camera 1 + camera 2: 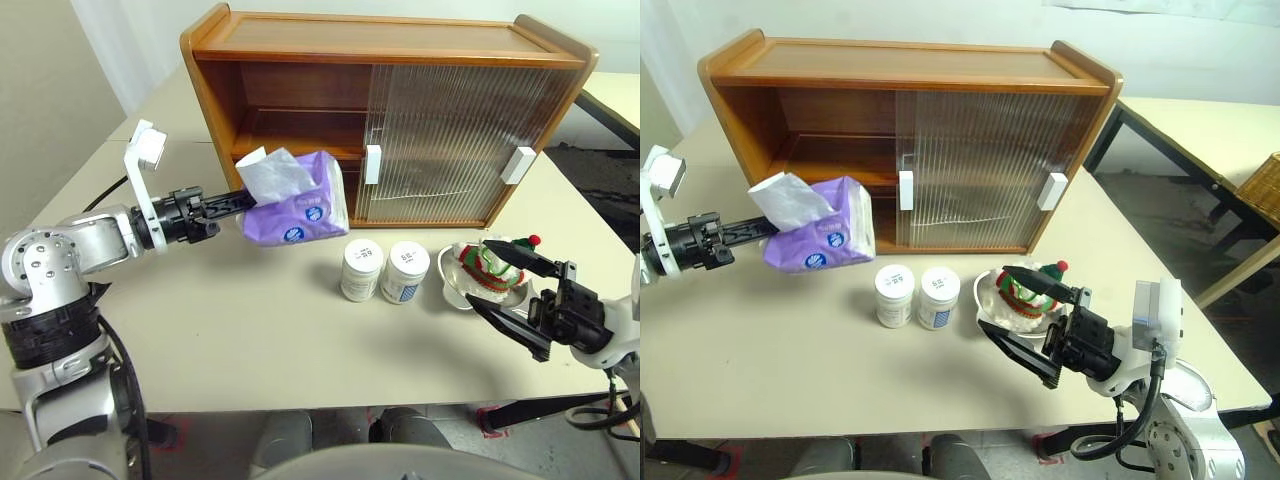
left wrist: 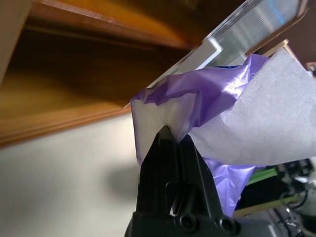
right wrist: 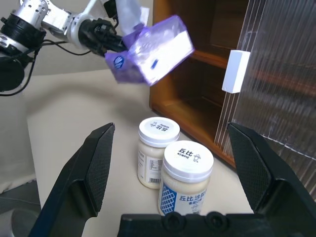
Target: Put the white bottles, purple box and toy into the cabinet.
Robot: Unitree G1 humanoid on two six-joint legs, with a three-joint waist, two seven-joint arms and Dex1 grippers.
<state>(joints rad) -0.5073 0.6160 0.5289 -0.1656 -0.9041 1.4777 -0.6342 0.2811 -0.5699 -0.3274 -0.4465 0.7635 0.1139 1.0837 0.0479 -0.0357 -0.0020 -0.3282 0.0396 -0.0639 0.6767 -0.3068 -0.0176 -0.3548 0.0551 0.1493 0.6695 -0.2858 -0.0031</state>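
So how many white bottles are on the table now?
2. The white bottles stand side by side on the table in front of the cabinet: one on the robot's left, the other beside the toy's dish. None looks hidden.

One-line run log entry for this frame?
left gripper: shut on purple box, lifted before cabinet | right gripper: open by toy | white bottles: on table

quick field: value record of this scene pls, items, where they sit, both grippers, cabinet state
left gripper: shut on purple box, held in the air before the cabinet's open left side
right gripper: open, beside the toy
white bottles: two, side by side on the table, before the cabinet
toy: in its dish, on the table
cabinet: left side open, both doors slid right
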